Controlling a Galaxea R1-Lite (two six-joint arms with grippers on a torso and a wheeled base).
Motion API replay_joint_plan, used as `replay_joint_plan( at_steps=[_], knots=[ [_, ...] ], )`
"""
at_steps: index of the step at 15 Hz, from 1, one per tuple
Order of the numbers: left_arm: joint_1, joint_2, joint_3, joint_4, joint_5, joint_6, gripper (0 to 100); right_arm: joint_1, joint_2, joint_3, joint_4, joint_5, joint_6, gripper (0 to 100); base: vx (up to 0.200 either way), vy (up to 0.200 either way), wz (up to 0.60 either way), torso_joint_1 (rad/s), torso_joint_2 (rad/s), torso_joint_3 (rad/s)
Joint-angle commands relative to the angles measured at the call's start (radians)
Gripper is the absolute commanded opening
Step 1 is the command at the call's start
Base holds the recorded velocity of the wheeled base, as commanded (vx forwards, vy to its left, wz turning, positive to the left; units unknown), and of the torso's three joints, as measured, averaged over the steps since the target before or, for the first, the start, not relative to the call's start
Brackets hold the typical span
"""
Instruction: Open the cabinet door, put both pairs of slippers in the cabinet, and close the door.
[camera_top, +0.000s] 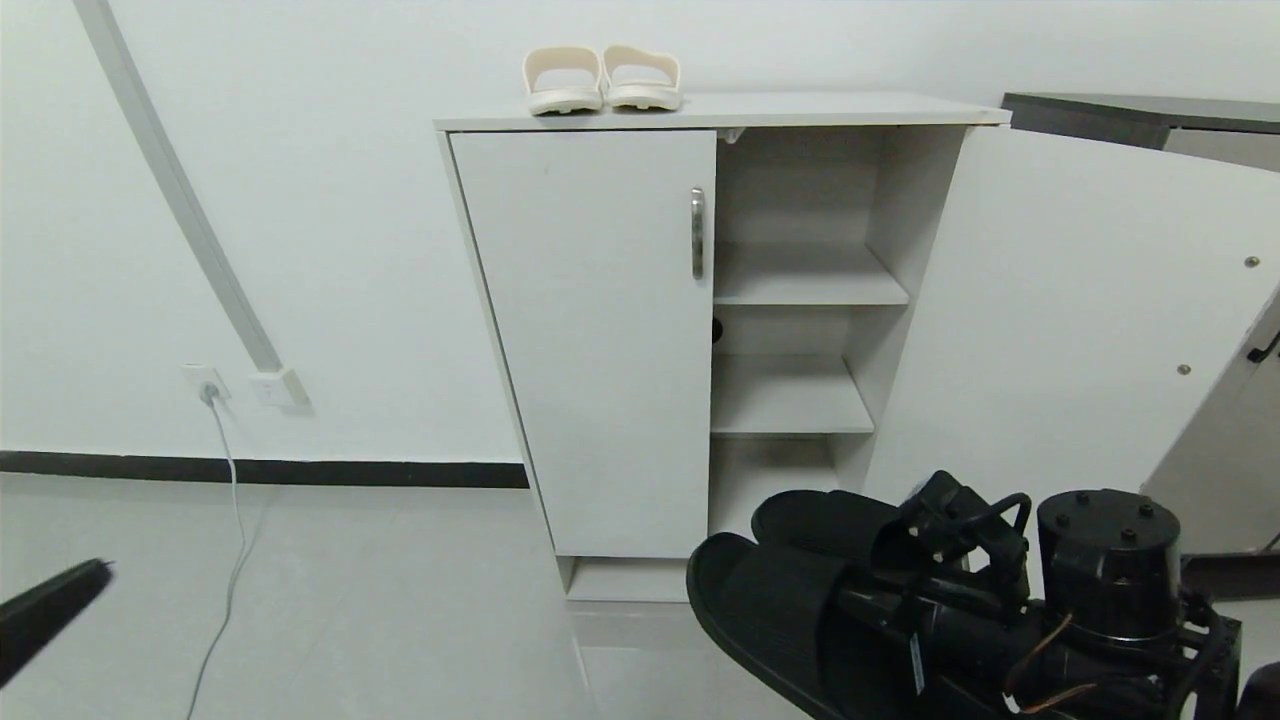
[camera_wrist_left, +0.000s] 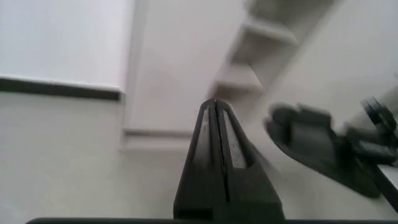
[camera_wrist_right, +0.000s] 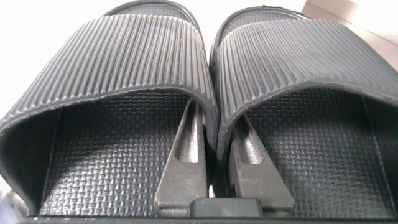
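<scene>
A white cabinet (camera_top: 580, 340) stands against the wall, its right door (camera_top: 1060, 320) swung open and its left door shut. Inside, bare shelves (camera_top: 800, 290) show. A pair of cream slippers (camera_top: 603, 79) sits on the cabinet top. My right gripper (camera_wrist_right: 214, 165) is shut on a pair of black slippers (camera_top: 800, 600), pinching their inner edges together, low in front of the open compartment. The black slippers (camera_wrist_left: 317, 140) also show in the left wrist view. My left gripper (camera_wrist_left: 216, 134) is shut and empty, low over the floor to the left; its tip (camera_top: 60, 595) shows in the head view.
A dark grey cabinet (camera_top: 1150, 115) stands behind the open door at the right. A wall socket with a white cable (camera_top: 225, 470) is at the left, the cable trailing across the grey floor (camera_top: 350, 600).
</scene>
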Motion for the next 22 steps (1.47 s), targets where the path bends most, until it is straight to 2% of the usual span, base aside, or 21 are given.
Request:
replay_joint_plan(
  at_steps=[1, 2, 4, 7, 9, 10, 11, 12, 14, 15, 16, 18, 19, 20, 22],
  knots=[
    [0.105, -0.141, 0.103, 0.006, 0.042, 0.038, 0, 0.000, 0.026, -0.029, 0.000, -0.038, 0.024, 0, 0.000, 0.000, 0.00, 0.000, 0.00, 0.000],
    [0.125, -0.164, 0.151, 0.006, 0.074, 0.061, 0, 0.001, 0.041, -0.051, 0.000, -0.077, 0.041, 0, 0.000, 0.000, 0.00, 0.000, 0.00, 0.000],
    [0.156, -0.192, 0.261, -0.006, 0.140, 0.131, 0, 0.001, 0.071, -0.083, -0.001, -0.138, 0.068, 0, 0.000, 0.000, 0.00, 0.000, 0.00, 0.000],
    [0.257, -0.305, 0.334, -0.003, 0.146, 0.157, 0, 0.003, 0.074, -0.089, 0.000, -0.152, 0.084, 0, 0.000, 0.000, 0.00, 0.000, 0.00, 0.000],
    [0.338, -0.385, 0.383, 0.017, 0.143, 0.190, 0, 0.004, 0.074, -0.086, 0.000, -0.152, 0.084, 0, 0.000, 0.000, 0.00, 0.000, 0.00, 0.000],
    [0.346, -0.462, 0.386, 0.084, 0.134, 0.216, 0, 0.004, 0.074, -0.083, 0.000, -0.152, 0.085, 0, 0.000, 0.000, 0.00, 0.000, 0.00, 0.000],
    [0.344, -0.523, 0.377, 0.127, 0.118, 0.226, 0, 0.004, 0.074, -0.083, 0.000, -0.152, 0.085, 0, 0.000, 0.000, 0.00, 0.000, 0.00, 0.000],
    [0.344, -0.521, 0.383, 0.102, 0.111, 0.240, 0, 0.006, 0.075, -0.084, 0.000, -0.153, 0.085, 0, 0.000, 0.000, 0.00, 0.000, 0.00, 0.000],
    [0.344, -0.521, 0.384, 0.109, 0.019, 0.279, 0, 0.004, 0.078, -0.087, 0.000, -0.153, 0.087, 0, 0.000, 0.000, 0.00, 0.000, 0.00, 0.000],
    [0.344, -0.520, 0.384, 0.138, -0.017, 0.308, 0, 0.004, 0.084, -0.089, -0.001, -0.159, 0.087, 0, 0.000, 0.000, 0.00, 0.000, 0.00, 0.000],
    [0.344, -0.520, 0.384, 0.139, -0.047, 0.328, 0, 0.004, 0.097, -0.098, -0.001, -0.195, 0.087, 0, 0.000, 0.000, 0.00, 0.000, 0.00, 0.000],
    [0.343, -0.520, 0.384, 0.139, -0.069, 0.317, 0, 0.007, 0.112, -0.115, -0.001, -0.213, 0.087, 0, 0.000, 0.000, 0.00, 0.000, 0.00, 0.000],
    [0.326, -0.520, 0.384, 0.139, -0.082, 0.322, 0, 0.007, 0.112, -0.117, -0.001, -0.213, 0.085, 0, 0.000, 0.000, 0.00, 0.000, 0.00, 0.000],
    [0.315, -0.521, 0.384, 0.139, -0.090, 0.343, 0, 0.015, 0.112, -0.121, -0.001, -0.213, 0.085, 0, 0.000, 0.000, 0.00, 0.000, 0.00, 0.000],
    [0.315, -0.521, 0.384, 0.138, -0.102, 0.357, 0, 0.020, 0.110, -0.123, -0.001, -0.218, 0.085, 0, 0.000, 0.000, 0.00, 0.000, 0.00, 0.000]
  ],
)
